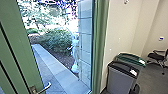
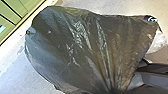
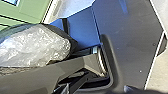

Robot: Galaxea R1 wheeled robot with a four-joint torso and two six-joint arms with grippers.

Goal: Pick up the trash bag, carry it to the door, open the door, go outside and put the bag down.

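Left wrist view: dark, shiny plastic trash bag (image 2: pixel 82 50), over pale floor (image 2: pixel 13 63)
Left gripper (image 2: pixel 113 90): pinching bag's gathered neck
Right grip: cannot tell
Green door (image 1: pixel 20 37), metal handle (image 1: pixel 45 88): open onto grey paving (image 1: pixel 47 70)

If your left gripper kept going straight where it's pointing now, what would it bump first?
The trash bag, gathered right at the left gripper. Past that, probably the floor, though I can't tell how far.
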